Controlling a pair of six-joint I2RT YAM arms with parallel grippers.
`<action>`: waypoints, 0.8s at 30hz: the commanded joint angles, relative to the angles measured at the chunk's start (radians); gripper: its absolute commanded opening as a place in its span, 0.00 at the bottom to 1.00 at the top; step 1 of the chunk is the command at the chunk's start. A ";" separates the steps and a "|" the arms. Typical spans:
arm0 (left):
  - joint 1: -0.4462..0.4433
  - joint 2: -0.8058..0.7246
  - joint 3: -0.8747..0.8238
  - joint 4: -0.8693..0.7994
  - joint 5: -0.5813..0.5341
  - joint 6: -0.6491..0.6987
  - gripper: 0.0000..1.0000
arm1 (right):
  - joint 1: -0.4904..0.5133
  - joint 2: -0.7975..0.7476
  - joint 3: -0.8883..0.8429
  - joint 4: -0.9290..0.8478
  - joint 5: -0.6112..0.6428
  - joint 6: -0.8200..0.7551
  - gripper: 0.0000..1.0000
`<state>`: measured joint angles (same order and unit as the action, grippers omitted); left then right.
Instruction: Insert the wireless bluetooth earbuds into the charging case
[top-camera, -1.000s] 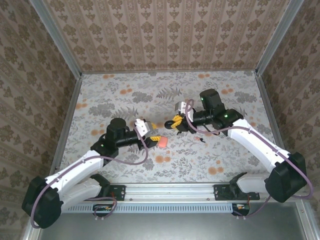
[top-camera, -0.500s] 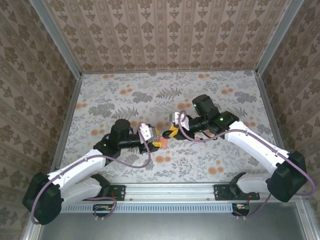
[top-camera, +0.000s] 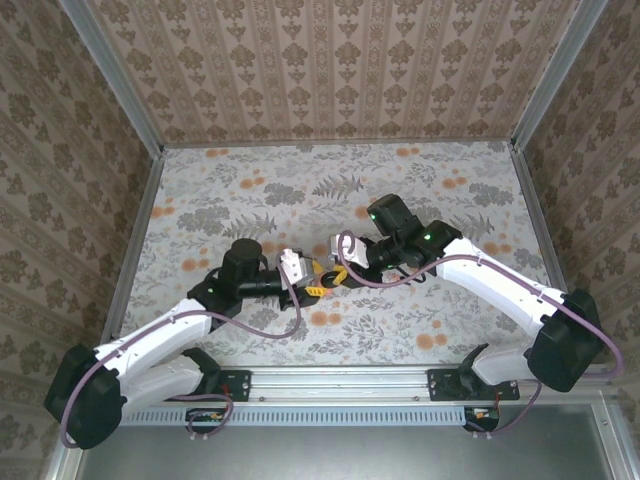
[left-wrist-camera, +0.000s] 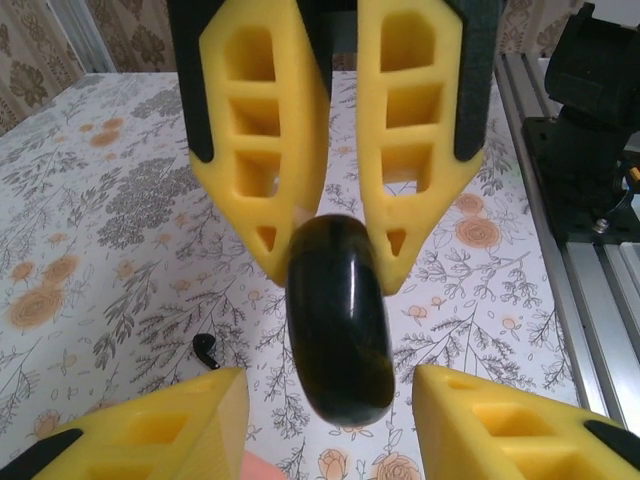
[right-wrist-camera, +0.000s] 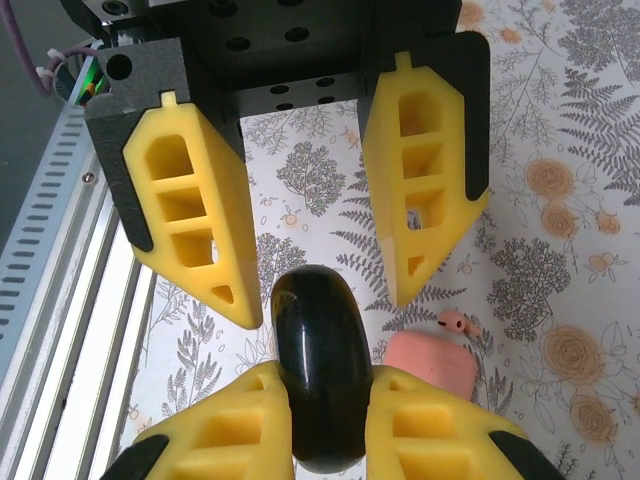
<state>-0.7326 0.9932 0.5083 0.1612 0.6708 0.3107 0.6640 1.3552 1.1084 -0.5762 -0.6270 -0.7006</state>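
My right gripper is shut on a glossy round black disc-like object, held on edge above the table. My left gripper faces it, open. Its fingers stand either side of the disc's free end with a gap on both sides. In the top view the two grippers meet at mid-table, left and right. The salmon-pink charging case lies shut on the cloth under them, and its corner shows at the bottom of the left wrist view. One tiny black earbud lies on the cloth.
A small pink bud-shaped piece lies just beyond the pink case. The metal rail and both arm bases run along the near edge. Patterned walls close in the floral tabletop at the back and sides.
My right arm has swung left, bringing the black disc to the left gripper. The left gripper's jaws have narrowed a little around the disc's end.
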 joint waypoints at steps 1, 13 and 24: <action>-0.007 0.000 0.038 0.010 0.040 -0.004 0.47 | 0.007 0.006 0.030 -0.007 -0.006 -0.012 0.13; -0.013 0.011 0.043 0.011 0.047 -0.015 0.41 | 0.009 0.002 0.024 0.025 -0.037 -0.005 0.13; -0.016 0.015 0.045 0.017 0.050 -0.025 0.41 | 0.009 0.015 0.016 0.036 -0.071 0.006 0.13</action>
<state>-0.7395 1.0084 0.5179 0.1638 0.6933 0.3000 0.6666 1.3563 1.1099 -0.5518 -0.6556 -0.7002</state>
